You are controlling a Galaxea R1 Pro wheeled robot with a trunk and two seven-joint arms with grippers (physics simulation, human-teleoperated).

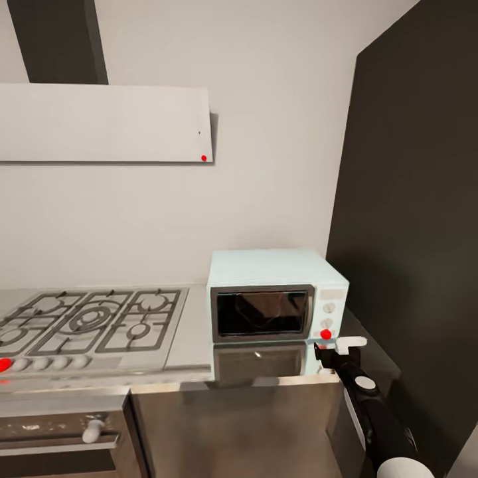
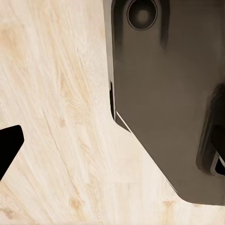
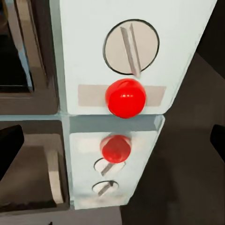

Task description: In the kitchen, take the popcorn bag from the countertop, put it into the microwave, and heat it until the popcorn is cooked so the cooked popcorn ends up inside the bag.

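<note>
Right claw released, just before microwave red button; hob alongside, dark cabinet opposite.

I can read no text, brand, number or label anywhere here. The microwave carries no lettering on its door or its side panel; up close, the knob has only a plain pointer bar, with no scale or figures around it, and the red dot below it sits on a blank grey band. The hob and its front knobs are unmarked too.
</note>
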